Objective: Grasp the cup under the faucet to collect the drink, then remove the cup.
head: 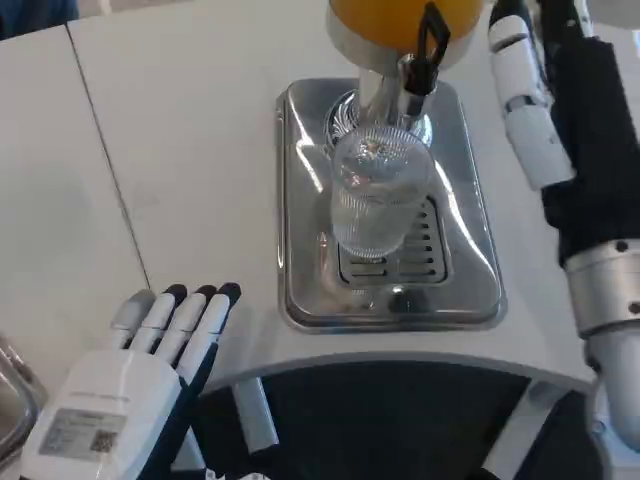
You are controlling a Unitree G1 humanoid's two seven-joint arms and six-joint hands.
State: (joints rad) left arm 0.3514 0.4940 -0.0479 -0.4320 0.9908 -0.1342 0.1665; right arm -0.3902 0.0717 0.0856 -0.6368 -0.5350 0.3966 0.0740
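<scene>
Left hand (150, 375) empty, fingers straight, near tray (300, 300); cup (378, 195) beneath faucet (418, 70).

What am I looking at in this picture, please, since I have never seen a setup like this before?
This is taken from a camera on a humanoid robot's head, looking down at a white table. The white hand at the lower left is its left hand, fingers straight and holding nothing. On the right, the white and black fingers of its right hand reach up beside a drink dispenser filled with orange liquid. A clear ribbed cup stands on a shiny metal drip tray, under the black-handled faucet. Neither hand holds the cup.
</scene>
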